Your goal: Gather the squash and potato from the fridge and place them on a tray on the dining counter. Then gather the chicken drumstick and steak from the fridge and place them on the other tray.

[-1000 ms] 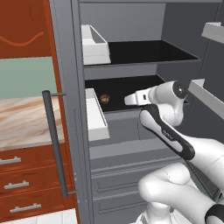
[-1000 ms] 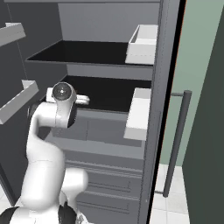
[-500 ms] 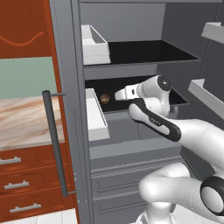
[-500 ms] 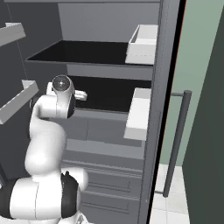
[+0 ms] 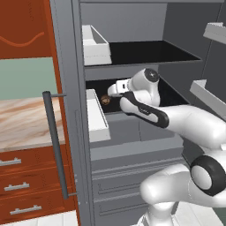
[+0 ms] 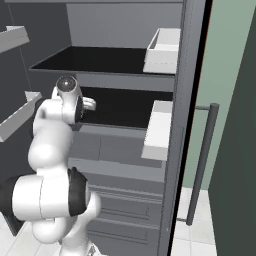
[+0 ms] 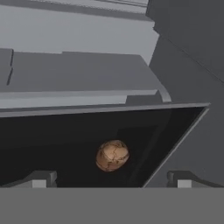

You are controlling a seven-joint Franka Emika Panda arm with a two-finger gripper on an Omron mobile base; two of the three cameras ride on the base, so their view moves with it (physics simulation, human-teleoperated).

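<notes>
The potato (image 7: 112, 155), a brown mottled lump, lies alone on the black middle shelf (image 7: 52, 144) of the open fridge (image 5: 132, 132). My gripper (image 7: 112, 178) is open, and its two fingertips (image 7: 41, 178) stand wide on either side, just short of the potato. In the left base view the hand (image 5: 115, 89) reaches into that shelf from the right, close to the potato (image 5: 105, 100). From the right base view the hand (image 6: 89, 104) pokes into the same shelf of the fridge (image 6: 110, 145). The squash, steak, trays and dining counter are out of view.
White door bins (image 5: 98, 115) (image 5: 95, 44) hang on the left door beside the shelf, with another (image 6: 159, 127) on that door. A black upper shelf (image 5: 150, 50) lies above and drawers (image 5: 128, 176) below. A long bar handle (image 5: 55, 145) and the marbled wall counter (image 5: 22, 123) stand left.
The arm has stretched further left into the middle shelf, bringing the hand close to the potato. The potato has not moved.
</notes>
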